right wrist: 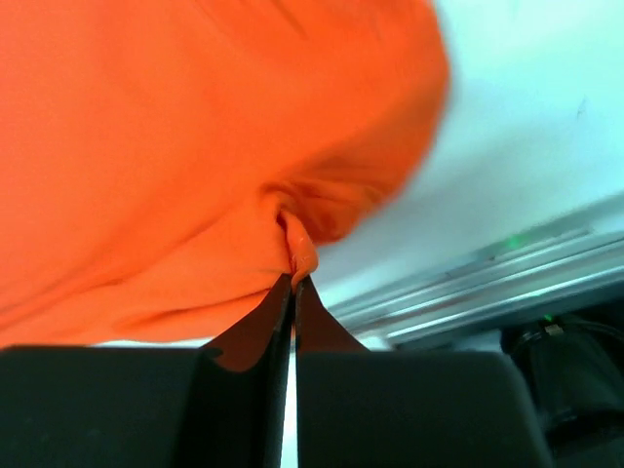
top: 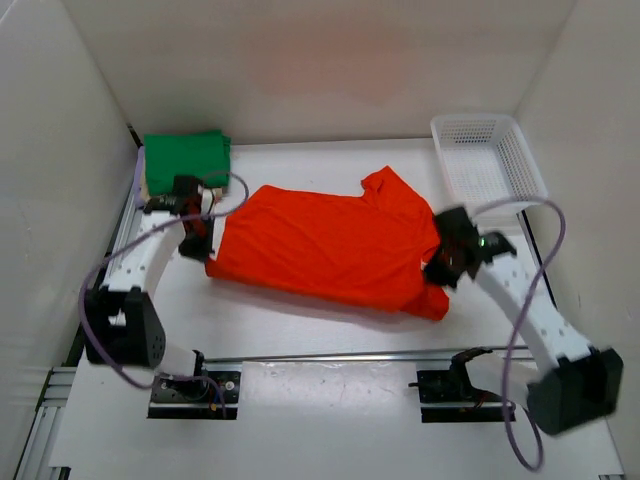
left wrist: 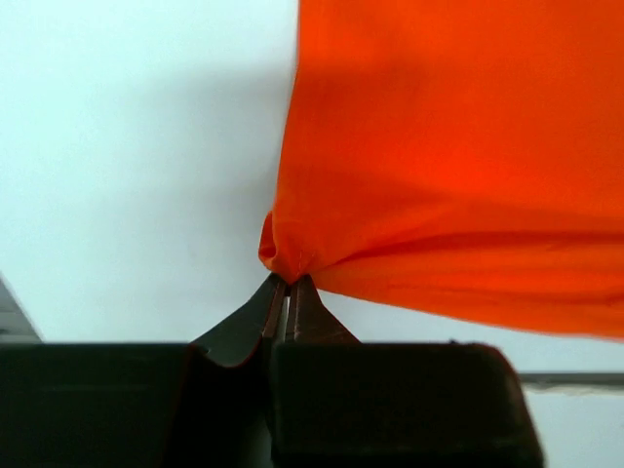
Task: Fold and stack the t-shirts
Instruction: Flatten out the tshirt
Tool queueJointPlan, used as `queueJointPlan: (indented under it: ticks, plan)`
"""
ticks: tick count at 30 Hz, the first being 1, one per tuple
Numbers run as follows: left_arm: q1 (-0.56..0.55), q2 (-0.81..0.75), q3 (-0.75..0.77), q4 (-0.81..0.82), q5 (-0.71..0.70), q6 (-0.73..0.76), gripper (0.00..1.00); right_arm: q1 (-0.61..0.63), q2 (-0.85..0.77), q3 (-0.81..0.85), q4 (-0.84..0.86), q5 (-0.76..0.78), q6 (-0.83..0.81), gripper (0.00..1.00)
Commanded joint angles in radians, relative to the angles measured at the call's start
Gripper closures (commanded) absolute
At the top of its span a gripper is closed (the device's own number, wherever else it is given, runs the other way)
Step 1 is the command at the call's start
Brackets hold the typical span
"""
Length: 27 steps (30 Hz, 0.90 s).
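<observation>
Over our smooth white worktop [top: 300, 330] we hold up the bright orange-red t-shirt [top: 330, 245], soft plain cloth stretched across the middle, lightly rippled, one short sleeve poking toward the back. At the back right we see a rectangular white plastic lattice basket [top: 480, 165]. In the back left corner a green t-shirt [top: 185, 158] lies folded into a neat square. We find the left gripper [left wrist: 290, 288] clamped on the orange shirt's left edge, bunching it into a knob, and the right gripper [right wrist: 293, 285] pinched on a puckered fold at its right end.
</observation>
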Motion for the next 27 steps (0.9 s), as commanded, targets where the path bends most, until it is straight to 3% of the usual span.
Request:
queueJointPlan:
  ticks: [1, 2, 4, 5, 8, 11, 12, 17, 23, 24, 27]
  plan:
    - [-0.016, 0.199, 0.338, 0.013, -0.009, 0.004, 0.9, -0.175, 0.264, 0.449, 0.176, -0.059, -0.28, 1.0]
    - [-0.016, 0.263, 0.597, -0.011, -0.021, 0.004, 0.9, -0.249, 0.438, 0.604, 0.145, -0.146, -0.347, 1.0]
    - [-0.016, 0.43, 0.876, -0.038, -0.075, 0.004, 0.9, -0.291, 0.592, 0.955, 0.008, -0.203, -0.398, 1.0]
    - [-0.016, 0.475, 1.131, -0.038, -0.093, 0.004, 0.9, -0.291, 0.704, 1.3, -0.03, -0.194, -0.415, 1.0]
    - [-0.025, 0.528, 1.321, 0.039, -0.119, 0.004, 0.9, -0.291, 0.745, 1.6, -0.008, -0.151, -0.467, 1.0]
    - [-0.046, 0.44, 1.18, 0.198, -0.119, 0.004, 0.9, -0.321, 0.615, 1.451, 0.155, -0.162, -0.467, 1.0]
    - [-0.047, 0.44, 1.161, 0.198, -0.119, 0.004, 0.9, -0.335, 0.58, 1.315, 0.184, -0.171, -0.467, 1.0]
    - [-0.057, 0.335, 0.95, 0.198, -0.11, 0.004, 0.9, -0.335, 0.357, 0.948, 0.253, -0.159, -0.467, 1.0]
    - [-0.057, 0.146, 0.582, 0.207, -0.069, 0.004, 0.9, -0.251, 0.032, 0.446, 0.296, -0.127, -0.355, 1.0]
    - [-0.057, 0.127, 0.471, 0.207, -0.069, 0.004, 0.9, -0.221, -0.04, 0.301, 0.296, -0.127, -0.329, 1.0]
    - [-0.057, 0.086, 0.303, 0.207, -0.069, 0.004, 0.9, -0.145, -0.129, 0.104, 0.296, -0.136, -0.225, 1.0]
